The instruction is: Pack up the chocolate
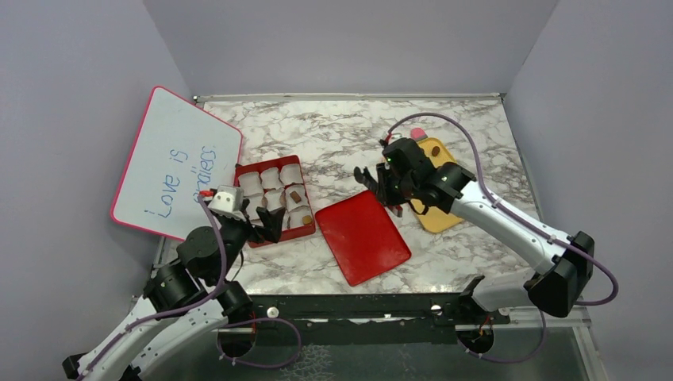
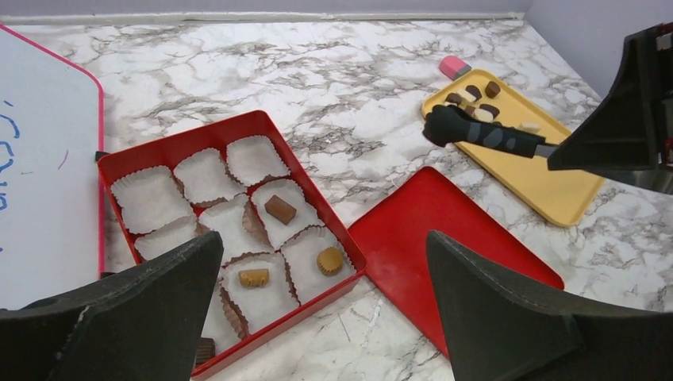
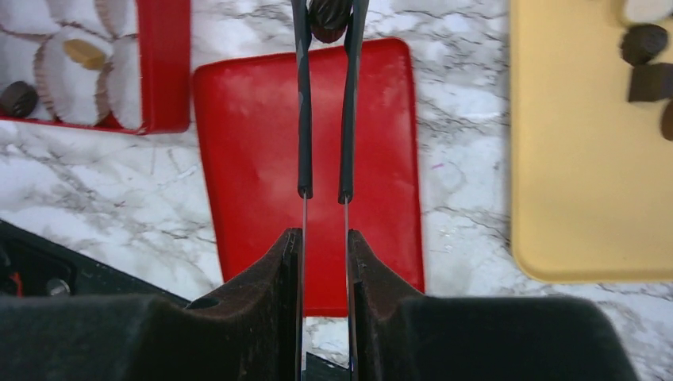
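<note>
From above, the left claw [image 1: 266, 224] hangs over the near corner of the red box [image 1: 241, 171], with a whiteboard [image 1: 174, 163] leaning just left of it. The right claw [image 1: 386, 189] sits between the red lid [image 1: 363, 236] and the yellow tray [image 1: 439, 220]. A pink block [image 1: 418, 133] lies at the tray's far end.

In the left wrist view, that claw is spread wide and empty above paper cups [image 2: 205, 176], several of them holding chocolate [image 2: 280, 209]. More lies on the tray.

In the right wrist view, the claw is clamped on tongs [image 3: 325, 119], whose tips pinch one dark chocolate above the lid's far edge.
</note>
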Controlling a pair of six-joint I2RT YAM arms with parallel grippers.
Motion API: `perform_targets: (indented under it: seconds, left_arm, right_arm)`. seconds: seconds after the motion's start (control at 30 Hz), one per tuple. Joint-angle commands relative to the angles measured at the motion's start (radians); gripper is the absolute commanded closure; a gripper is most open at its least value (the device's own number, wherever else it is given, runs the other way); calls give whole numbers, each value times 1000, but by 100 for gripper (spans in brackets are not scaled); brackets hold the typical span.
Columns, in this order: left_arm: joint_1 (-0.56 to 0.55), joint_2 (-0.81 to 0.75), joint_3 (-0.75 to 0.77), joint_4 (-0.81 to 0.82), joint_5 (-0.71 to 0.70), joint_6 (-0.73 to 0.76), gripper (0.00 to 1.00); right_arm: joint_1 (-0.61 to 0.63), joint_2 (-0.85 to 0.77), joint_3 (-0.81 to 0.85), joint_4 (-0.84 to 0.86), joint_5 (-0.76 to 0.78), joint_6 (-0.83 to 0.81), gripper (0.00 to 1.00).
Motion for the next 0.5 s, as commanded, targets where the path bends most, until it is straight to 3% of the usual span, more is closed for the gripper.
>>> perform_targets:
  seconds: [0.0, 0.47]
  left_arm:
    - [6, -70, 13, 19, -51, -15, 1]
    - [6, -236, -1, 30, -114, -43, 1]
  right_arm:
    - [92, 65, 98, 64, 34, 31, 74]
    - [315, 338, 315, 192, 24, 60, 73]
